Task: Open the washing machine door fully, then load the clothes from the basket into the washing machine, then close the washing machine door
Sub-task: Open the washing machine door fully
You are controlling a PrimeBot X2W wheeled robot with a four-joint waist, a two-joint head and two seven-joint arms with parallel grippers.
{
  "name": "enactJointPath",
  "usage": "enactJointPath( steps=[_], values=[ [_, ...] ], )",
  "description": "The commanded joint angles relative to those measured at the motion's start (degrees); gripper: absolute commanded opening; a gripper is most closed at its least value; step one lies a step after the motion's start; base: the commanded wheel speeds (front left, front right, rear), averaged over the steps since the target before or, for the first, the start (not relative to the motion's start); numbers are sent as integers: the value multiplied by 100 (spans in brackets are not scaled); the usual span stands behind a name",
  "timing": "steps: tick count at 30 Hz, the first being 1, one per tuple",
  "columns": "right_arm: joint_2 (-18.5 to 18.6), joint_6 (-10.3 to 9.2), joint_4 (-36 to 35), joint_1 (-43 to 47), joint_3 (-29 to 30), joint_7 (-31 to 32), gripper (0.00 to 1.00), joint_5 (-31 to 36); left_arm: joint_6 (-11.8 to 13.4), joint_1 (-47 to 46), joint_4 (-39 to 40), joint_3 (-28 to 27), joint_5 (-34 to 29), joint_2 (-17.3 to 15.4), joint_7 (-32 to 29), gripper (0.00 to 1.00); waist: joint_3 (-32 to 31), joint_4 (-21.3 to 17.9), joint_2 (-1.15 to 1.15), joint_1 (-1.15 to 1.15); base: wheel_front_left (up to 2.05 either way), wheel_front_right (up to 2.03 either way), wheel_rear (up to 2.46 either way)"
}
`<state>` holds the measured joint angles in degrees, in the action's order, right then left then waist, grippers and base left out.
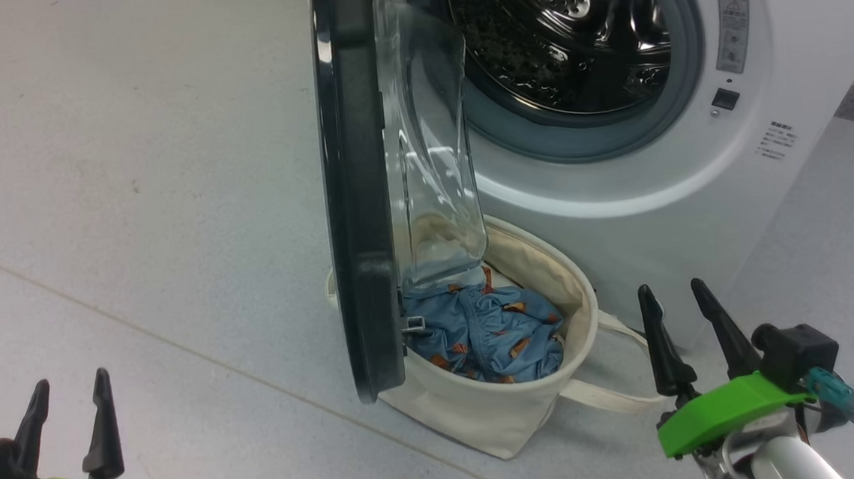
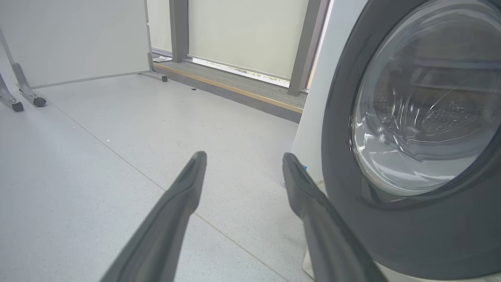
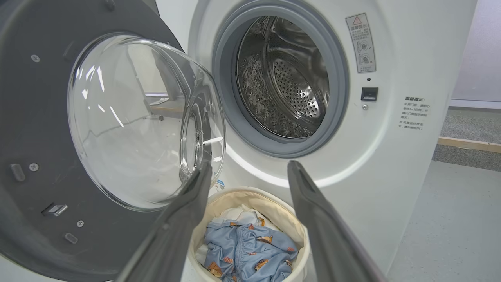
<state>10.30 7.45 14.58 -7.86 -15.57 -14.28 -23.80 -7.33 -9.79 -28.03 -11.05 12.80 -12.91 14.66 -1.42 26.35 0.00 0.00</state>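
Well, the basket [image 1: 484, 408] stands upright on the floor [image 1: 132, 215], mouth up, close against the front of the washer [image 1: 622, 241] and just below its round opening; inside it lie the clothes [image 1: 490, 333], a bunched heap of light blue cloth with small orange prints; from my right wrist I also see a cream-white piece [image 3: 235, 213] tucked behind the blue, on the washer's side; the heap is crumpled, so I cannot tell any long axis in it; one long loop handle [image 1: 611, 401] trails flat on the floor toward my right.

The drum [image 1: 563, 34] faces out toward me, its steel wall of holes shiny inside the grey seal [image 1: 686, 48].

The door [image 1: 356, 199] is swung out from the washer, hinged on my left of the opening; from my head I see it edge-on, black rim standing upright, clear glass bowl bulging to the right; its lower part hangs in front of the basket's left side and hides that stretch of the rim.

My left claw [image 1: 70, 377] is released, fingers spread with nothing between them, low over the floor on the outer side of the door, well apart from the basket; my right claw [image 1: 669, 285] is likewise spread and holds nothing, near the basket's right side, fingers pointing toward the washer.
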Motion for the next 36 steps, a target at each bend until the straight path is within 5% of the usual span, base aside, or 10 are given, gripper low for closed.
enactJointPath(
  steps=[1, 5, 6, 7, 13, 24, 36],
  values=[
    [1, 3, -140, -211, -85, -72, 100, 3, -11, -260, 156, -168, 32, -211, 34, 100, 2, -7, 0, 0, 0, 0, 0],
    [-12, 3, -119, -211, -95, -72, 100, 9, -11, -257, 117, -156, 52, -203, 34, 100, -1, -27, 0, 0, 0, 0, 0],
    [-15, 3, -111, -211, -96, -72, 100, 11, -11, -261, 113, -143, 58, -201, 34, 91, -4, -32, 0, 0, 0, 0, 0],
    [-22, 3, -92, -213, -104, -72, 100, 11, -12, -275, 114, -104, 74, -186, 34, 0, -12, -44, 0, 0, 0, 0, 0],
    [-46, 3, -66, -187, -66, -72, 100, -15, -13, -397, 443, 164, -38, -110, 34, 0, -73, -74, 0, 0, 0, 0, 0],
    [-122, 3, 7, -75, -152, -72, 100, -108, -14, -679, 2265, 1534, -204, 693, 32, 0, -229, -200, 0, 0, 0, 0, 0],
    [-50, 3, 19, -131, -212, -72, 100, -156, 99, -628, 1865, 2463, -221, 926, -228, 0, -72, -471, 0, 0, 0, 0, 0]
  ],
)
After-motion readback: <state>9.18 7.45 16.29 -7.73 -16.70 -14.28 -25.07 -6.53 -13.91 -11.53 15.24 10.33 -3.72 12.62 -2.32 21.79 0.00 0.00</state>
